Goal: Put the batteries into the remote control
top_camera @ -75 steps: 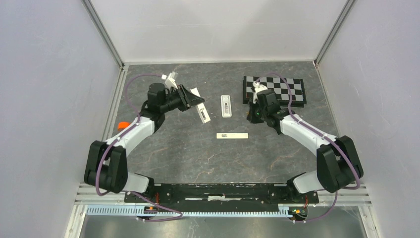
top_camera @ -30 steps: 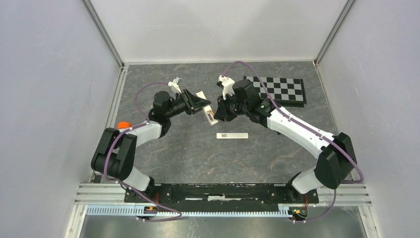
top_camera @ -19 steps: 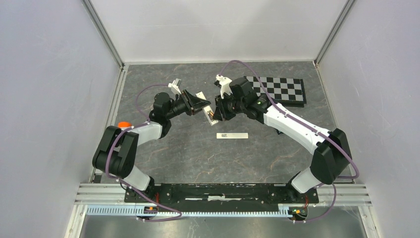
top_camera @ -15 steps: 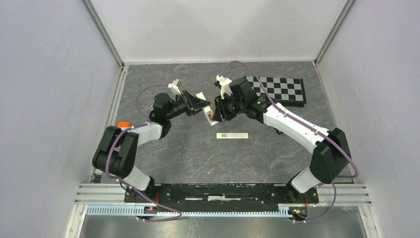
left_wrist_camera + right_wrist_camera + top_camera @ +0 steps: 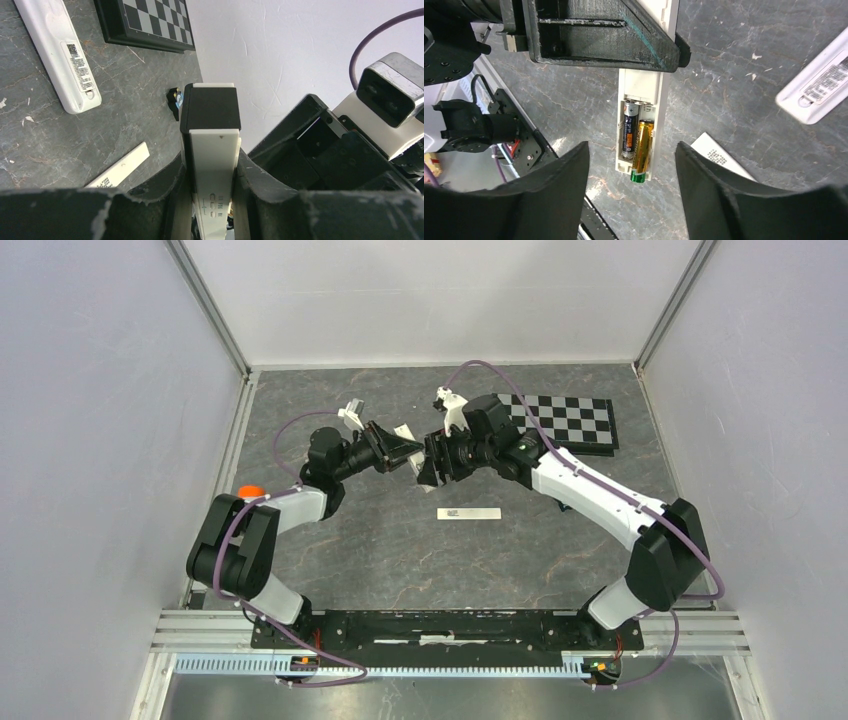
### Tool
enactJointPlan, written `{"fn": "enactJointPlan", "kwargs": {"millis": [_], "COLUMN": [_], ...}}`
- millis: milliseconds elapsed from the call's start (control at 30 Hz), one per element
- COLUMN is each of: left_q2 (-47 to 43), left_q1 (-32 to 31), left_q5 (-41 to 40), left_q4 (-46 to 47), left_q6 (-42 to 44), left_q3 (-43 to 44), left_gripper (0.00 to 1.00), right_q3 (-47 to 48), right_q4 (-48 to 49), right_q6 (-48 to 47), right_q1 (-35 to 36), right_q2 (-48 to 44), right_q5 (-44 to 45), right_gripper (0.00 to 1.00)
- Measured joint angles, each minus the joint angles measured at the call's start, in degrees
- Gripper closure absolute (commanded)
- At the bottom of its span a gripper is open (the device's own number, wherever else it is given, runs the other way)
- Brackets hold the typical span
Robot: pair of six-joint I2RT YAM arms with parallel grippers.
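My left gripper (image 5: 398, 450) is shut on the white remote control (image 5: 212, 170) and holds it above the table. In the right wrist view the remote control (image 5: 642, 90) shows its open back recess. Two batteries lie there side by side: a dark one (image 5: 629, 132) sits inside, and a gold one (image 5: 642, 150) has its green end jutting past the recess end. My right gripper (image 5: 631, 150) is open, its fingers well clear on either side of the recess. In the top view the right gripper (image 5: 430, 460) faces the left one closely.
A flat white cover strip (image 5: 469, 513) lies on the table below the grippers. A wider white bar (image 5: 57, 52) with a label lies near the checkerboard (image 5: 570, 420). A small dark and blue object (image 5: 175, 100) rests on the table. An orange item (image 5: 248, 490) sits by the left wall.
The right gripper has opened wide and let go of the gold battery, which stays in the remote's recess. The left gripper holds the remote almost where it was.
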Motion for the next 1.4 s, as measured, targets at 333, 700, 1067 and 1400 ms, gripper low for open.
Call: {"fn": "enactJointPlan", "kwargs": {"millis": [333,700,1067,1400], "left_q2": [-0.1,-6.7,-8.3,-8.3], "left_q1": [1.0,1.4,1.7,1.7], "left_q5": [-0.1,-6.5,-9.5,-10.0], "left_q4": [0.4,2.2,1.7,2.5], "left_q6": [-8.7,-26.2,-34.3,-35.8], "left_q3": [0.0,-0.1,0.5,0.5], "left_gripper": [0.94,0.93,0.93,0.93], "right_q3": [-8.7,-15.7,-18.7,-19.1], "right_q4": [14.9,33.0,41.7,44.2], "right_q6": [8.0,16.7,25.9,30.2], "right_q1": [-2.0,-2.3,-2.3,-2.3], "right_q2": [-10.1,-18.9,-17.4,-14.3], "right_q5": [2.4,9.4,9.0,7.4], "right_gripper": [0.13,0.14,0.16,0.35]}}
